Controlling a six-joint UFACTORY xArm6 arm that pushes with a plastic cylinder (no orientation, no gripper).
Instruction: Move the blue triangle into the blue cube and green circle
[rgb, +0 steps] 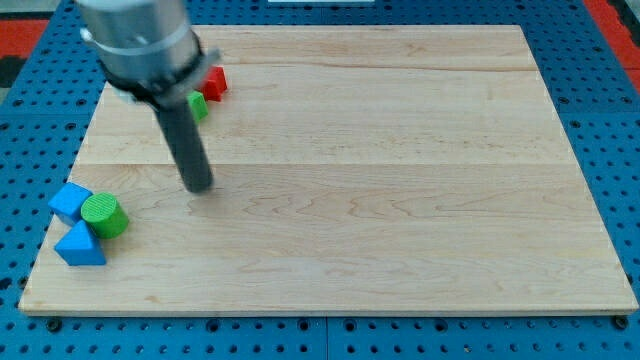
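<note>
The blue triangle (80, 246) lies at the view's lower left on the wooden board (400, 180), touching the green circle (104, 216) just above and to its right. The blue cube (70, 201) sits at the board's left edge, touching the green circle's left side. The three form a tight cluster. My tip (200, 185) is on the board up and to the right of the cluster, well apart from all three blocks.
A red block (215, 82) and a second green block (198, 105) sit near the view's top left, partly hidden behind the rod and the arm's grey housing (140, 45). A blue pegboard (30, 100) surrounds the board.
</note>
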